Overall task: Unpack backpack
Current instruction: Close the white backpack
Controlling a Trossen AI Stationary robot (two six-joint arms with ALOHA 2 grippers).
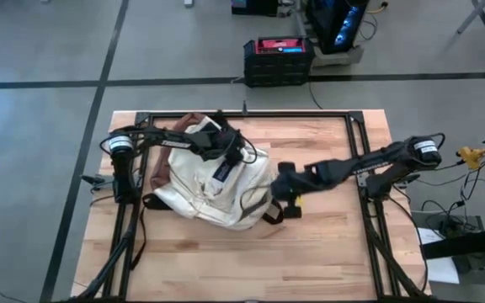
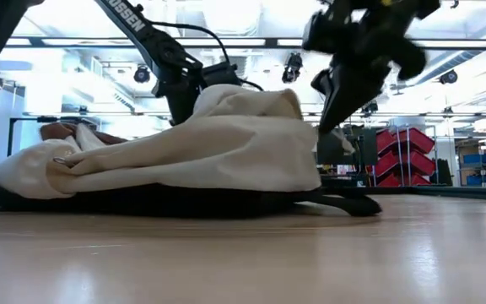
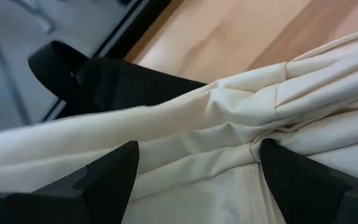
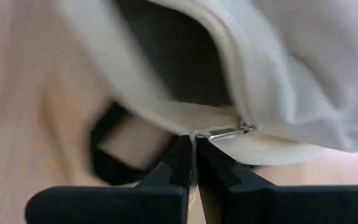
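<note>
Wood planks make up the desk (image 1: 327, 252), and a big room with bright lights sits behind it. On the desk, the right end effector (image 4: 194, 146) has its two fingers pressed tight together, right at a small metal zipper pull (image 4: 225, 131) on the bag's edge; it looks like it is pinching that pull, but I cannot be sure. The left end effector (image 3: 194, 165) is wide open, with its two dark fingers spread over a fold of cream cloth on top of the bag, holding nothing. Both sit at the backpack (image 1: 213, 189), which lies flat on its side in the left half of the desk, with its black straps (image 1: 274, 215) poking out by the right end effector. A dark gap shows in the bag near the zipper, so it may be partly open. Nothing from inside lies on the desk yet. I think the job has only just started: the bag must be opened wider, and everything inside must come out.
</note>
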